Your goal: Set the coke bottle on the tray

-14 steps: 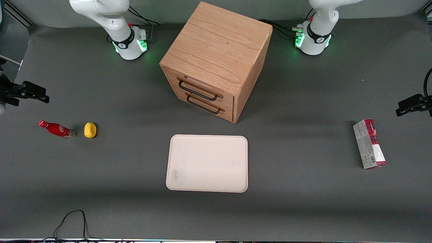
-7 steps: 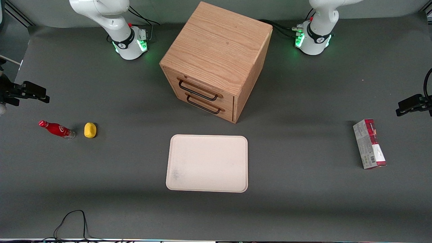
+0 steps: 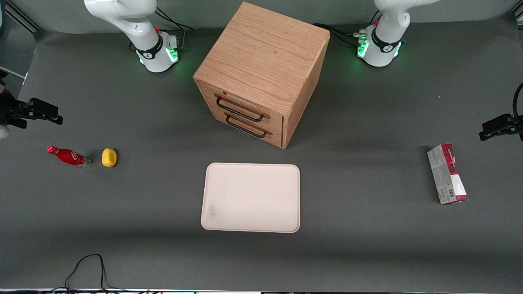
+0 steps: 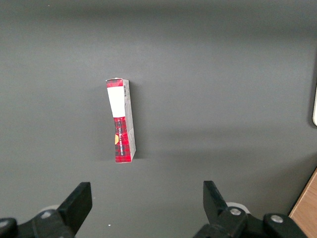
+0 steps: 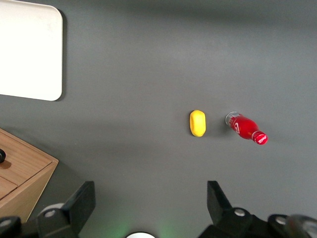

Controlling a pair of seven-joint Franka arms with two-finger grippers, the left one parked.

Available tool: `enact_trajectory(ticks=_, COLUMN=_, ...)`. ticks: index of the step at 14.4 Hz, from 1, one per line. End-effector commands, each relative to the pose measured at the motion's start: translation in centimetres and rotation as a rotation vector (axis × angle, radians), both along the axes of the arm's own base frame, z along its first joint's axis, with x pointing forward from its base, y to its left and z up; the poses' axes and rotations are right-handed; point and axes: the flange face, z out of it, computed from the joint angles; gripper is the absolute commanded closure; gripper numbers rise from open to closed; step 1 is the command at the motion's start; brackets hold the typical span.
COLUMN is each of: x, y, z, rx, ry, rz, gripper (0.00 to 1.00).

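Observation:
The coke bottle [image 3: 68, 157] lies on its side on the grey table toward the working arm's end, with its red cap pointing outward; it also shows in the right wrist view [image 5: 246, 128]. The cream tray [image 3: 251, 197] lies flat in front of the cabinet's drawers, and its corner shows in the right wrist view [image 5: 29, 54]. My right gripper [image 3: 45, 112] hangs high above the table, a little farther from the front camera than the bottle. In the right wrist view the gripper [image 5: 148, 201] is open wide and empty.
A yellow lemon-like lump [image 3: 109, 157] lies beside the bottle's base, on the tray's side. A wooden two-drawer cabinet [image 3: 261, 69] stands mid-table. A red-and-grey carton [image 3: 447, 173] lies toward the parked arm's end. A black cable [image 3: 88, 265] loops near the front edge.
My right gripper has shifted slightly toward the middle of the table. The bottle, the lump and the tray have not moved.

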Motion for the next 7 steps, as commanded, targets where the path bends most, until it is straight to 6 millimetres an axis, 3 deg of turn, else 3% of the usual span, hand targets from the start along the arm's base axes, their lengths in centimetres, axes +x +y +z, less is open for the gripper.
enact_trajectory(ticks=1, x=-0.1, y=0.3, z=0.0, rx=0.013, ry=0.009, rz=-0.016, gripper=0.0)
enact_trajectory(ticks=4, x=-0.2, y=-0.5, z=0.1, rx=0.003, ry=0.008, rz=-0.027, gripper=0.0)
enact_trajectory(ticks=7, x=-1.2, y=-5.2, z=0.7, rx=-0.006, ry=0.001, rz=-0.099, gripper=0.0)
